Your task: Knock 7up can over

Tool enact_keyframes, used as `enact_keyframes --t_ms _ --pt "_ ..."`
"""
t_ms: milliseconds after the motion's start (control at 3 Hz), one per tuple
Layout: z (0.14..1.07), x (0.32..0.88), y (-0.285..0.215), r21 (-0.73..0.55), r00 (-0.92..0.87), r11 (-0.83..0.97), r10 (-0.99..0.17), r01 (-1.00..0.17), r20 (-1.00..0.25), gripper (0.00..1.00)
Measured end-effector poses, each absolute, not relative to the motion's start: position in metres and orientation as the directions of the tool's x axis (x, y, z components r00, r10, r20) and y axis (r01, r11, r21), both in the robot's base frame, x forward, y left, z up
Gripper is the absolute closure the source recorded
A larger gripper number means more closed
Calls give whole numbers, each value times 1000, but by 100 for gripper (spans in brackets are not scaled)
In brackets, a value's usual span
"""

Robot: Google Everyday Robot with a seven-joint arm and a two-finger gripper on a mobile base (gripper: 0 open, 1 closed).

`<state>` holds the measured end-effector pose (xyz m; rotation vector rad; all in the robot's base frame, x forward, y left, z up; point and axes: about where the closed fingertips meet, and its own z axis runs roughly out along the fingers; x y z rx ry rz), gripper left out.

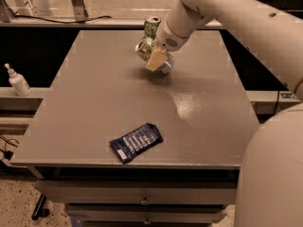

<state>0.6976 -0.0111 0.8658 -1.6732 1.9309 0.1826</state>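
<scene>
Across most of the view spreads the grey surface (94,103), a drawered bench top with only a few things on it. Reaching over it from the upper right is the robot's pale arm (227,18), whose wrist bends down toward the far middle of the surface.

Next in size is a dark blue packet (136,142) lying flat near the front edge, well apart from the work. At the far edge a darker green can (152,26) stands upright.

Just in front of that can is the 7up can (143,46), white and silver with green print. It is tipped steeply, close to lying on its side, low over the surface. The gripper (156,59) sits across its middle, and its fingers look clamped on the can; one tan pad shows on the near side.

The can seems nearly laid down but not yet let go. To finish well, the gripper should lower until the can's side rests fully on the surface, then let go gently. Pulling straight up and away should keep the can from rolling into the green can or off the far edge.
</scene>
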Motion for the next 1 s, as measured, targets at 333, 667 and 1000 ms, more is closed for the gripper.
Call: enact_keyframes --t_ms 333,667,1000 --pt "867 698 -35 -280 -44 167 -917 -945 -397 100" --pt "869 695 -49 -281 -17 116 -943 -953 -332 100" --pt "862 685 -55 -248 38 37 -957 -968 -288 100"
